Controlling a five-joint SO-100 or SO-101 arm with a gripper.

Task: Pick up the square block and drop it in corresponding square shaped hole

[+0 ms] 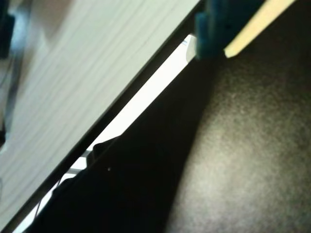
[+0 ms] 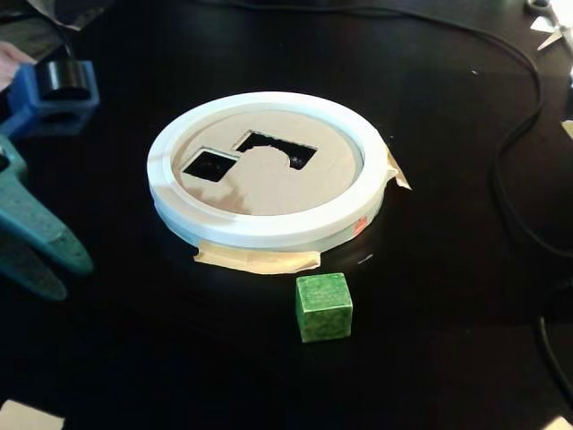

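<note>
The green square block sits on the black table in the fixed view. It stands flat, with one shiny top face and two side faces showing. Nothing touches it. It is just in front of a round disc made of tan cardboard with a thick white ring around it. Strips of tan tape stick out from under the ring on the near side, and another bit of tape on the right side.

The disc has two dark holes. The small square shaped hole is on the left part of the disc. A bigger hole with an odd shape and a curved edge is next to it, to the right. The block is outside the ring — not in any hole.

The gripper is at the far left edge of the fixed view, well apart from the block and the disc. Two teal fingers point down and to the right, with a small gap between them, and they hold nothing — so the pincer looks a little apart and empty. A blue part of the arm is above them.

A black cable curves across the table on the right.

The wrist view is blurry. It shows a teal finger at the top, a pale striped surface and dark ground
</note>
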